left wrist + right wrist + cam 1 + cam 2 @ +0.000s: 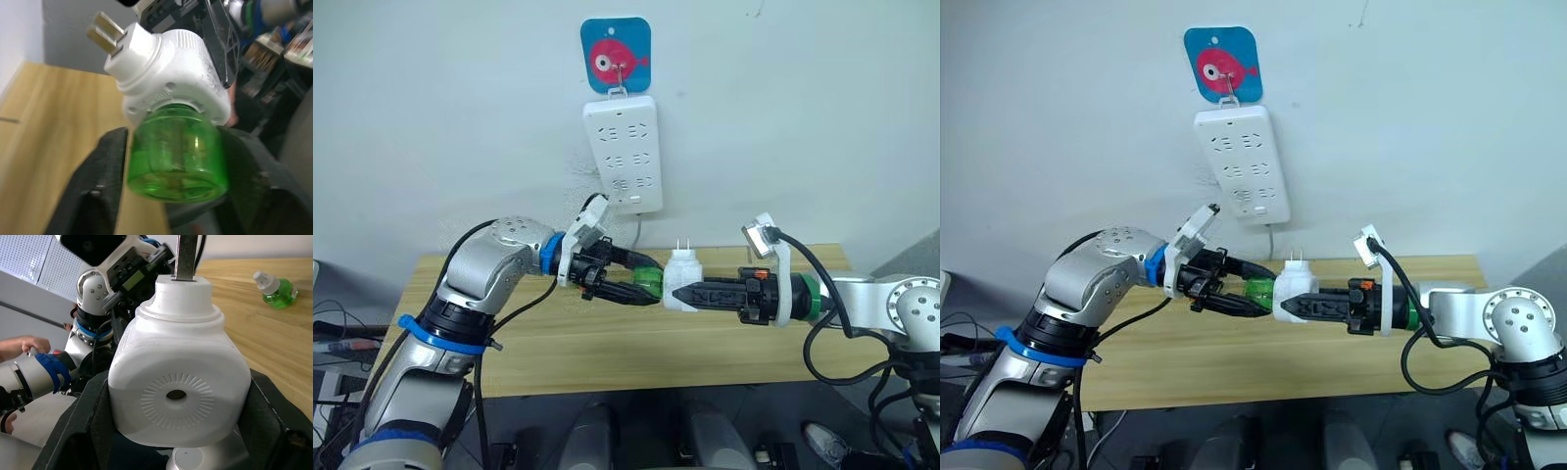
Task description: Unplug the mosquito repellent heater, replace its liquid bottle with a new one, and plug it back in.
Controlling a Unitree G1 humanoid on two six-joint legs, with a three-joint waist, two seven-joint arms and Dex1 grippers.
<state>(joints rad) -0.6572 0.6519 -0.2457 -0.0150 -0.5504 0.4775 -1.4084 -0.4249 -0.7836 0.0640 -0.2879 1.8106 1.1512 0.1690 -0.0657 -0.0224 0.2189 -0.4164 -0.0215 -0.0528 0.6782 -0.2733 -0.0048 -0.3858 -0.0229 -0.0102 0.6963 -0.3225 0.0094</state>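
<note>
The white mosquito repellent heater [683,278] is held in the air above the wooden table [607,343], its two prongs pointing up. My right gripper [677,293] is shut on its body from the right. A green liquid bottle [647,283] sticks out of the heater's left side, still seated in it, as the left wrist view shows [177,155]. My left gripper [644,282] is around this bottle. A second green liquid bottle [275,291] with a white cap lies on the table in the right wrist view.
A long white power strip [623,152] hangs on the wall under a blue fish hook [616,54], its cable dropping behind the table. A person's hand [19,345] shows at the edge of the right wrist view.
</note>
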